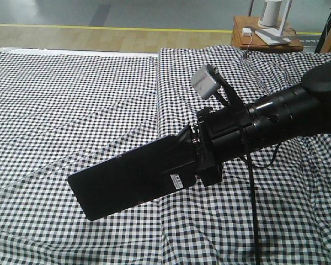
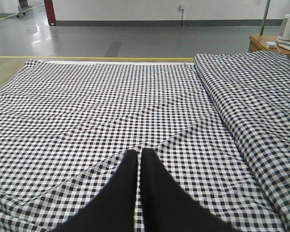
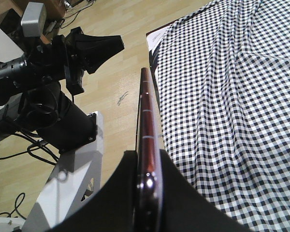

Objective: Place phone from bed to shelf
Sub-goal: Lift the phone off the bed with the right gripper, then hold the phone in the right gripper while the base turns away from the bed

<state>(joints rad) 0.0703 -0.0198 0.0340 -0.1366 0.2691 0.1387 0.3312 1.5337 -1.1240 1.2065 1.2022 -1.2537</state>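
Observation:
My right gripper (image 1: 181,157) is shut on the phone (image 1: 127,179), a slim black slab with a small white sticker, held in the air above the bed (image 1: 71,99). In the right wrist view the phone (image 3: 146,111) shows edge-on with a pinkish rim, pinched between the two black fingers of that gripper (image 3: 148,159). My left gripper (image 2: 138,153) is shut with nothing in it and hovers beside the bed. It also shows in the right wrist view, where the left gripper (image 3: 120,42) hangs over the wooden floor beside the bed. The shelf is in view past the bed's far right corner.
The reddish-brown shelf with white items stands beyond the bed's far right corner. A raised fold of sheet (image 2: 241,96) runs along the right. The robot's base and cables (image 3: 63,145) stand on the wooden floor left of the bed edge (image 3: 152,63).

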